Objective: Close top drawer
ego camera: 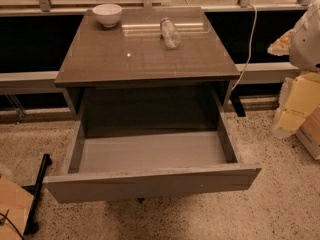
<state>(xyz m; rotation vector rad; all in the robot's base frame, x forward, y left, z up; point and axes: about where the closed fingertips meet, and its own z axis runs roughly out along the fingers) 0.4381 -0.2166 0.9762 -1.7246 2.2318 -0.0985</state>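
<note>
Well, top drawer (150,184) open, tool at right edge

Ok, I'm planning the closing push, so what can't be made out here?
Claw: only partly in the camera view; its white rounded casing shows, cut by the right edge.
Whatever sits under the pulled-out wide grey-brown top drawer: hidden by it.
Clear plastic bottle on the grey cabinet top: contents blurred.

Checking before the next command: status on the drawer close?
Gripper at far right edge, off the drawer. Top drawer pulled well out, empty inside. Nothing seen in its path; bowl and bottle sit on the cabinet top.
</note>
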